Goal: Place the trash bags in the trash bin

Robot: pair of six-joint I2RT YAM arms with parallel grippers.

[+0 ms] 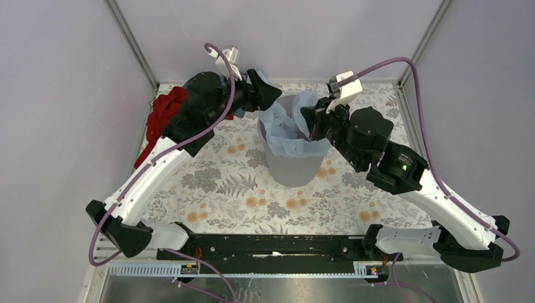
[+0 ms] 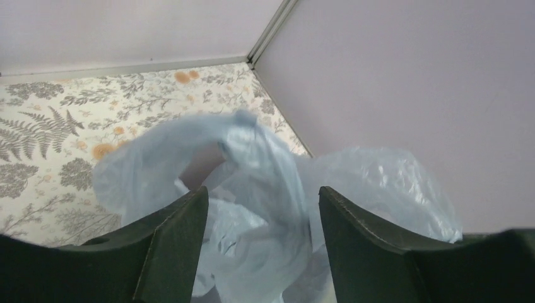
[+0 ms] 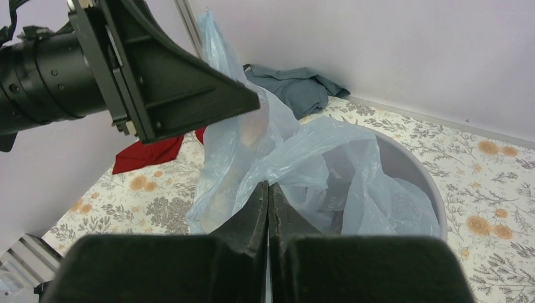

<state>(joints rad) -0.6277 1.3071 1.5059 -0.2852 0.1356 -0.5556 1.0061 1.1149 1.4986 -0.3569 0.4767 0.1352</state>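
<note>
The light grey trash bin [image 1: 291, 167] stands mid-table, its rim [image 3: 424, 180] also showing in the right wrist view. The pale blue trash bag [image 1: 284, 129] lies crumpled in the bin's mouth and spills over the rim. One part of the bag [image 3: 328, 151] rises high past my left gripper's finger [image 3: 183, 82]. My left gripper [image 1: 272, 95] hovers at the bin's far left rim, open, and loose blurred bag film [image 2: 265, 164] lies between and beyond its fingers. At the bin's right rim my right gripper [image 3: 268, 185] is shut, and bag folds converge at its tips.
A red cloth [image 1: 165, 110] lies at the back left beside the left arm. A teal-grey cloth [image 3: 296, 85] sits in the far corner against the wall. Enclosure walls close in at the back and both sides. The floral tablecloth [image 1: 221, 189] covers the table.
</note>
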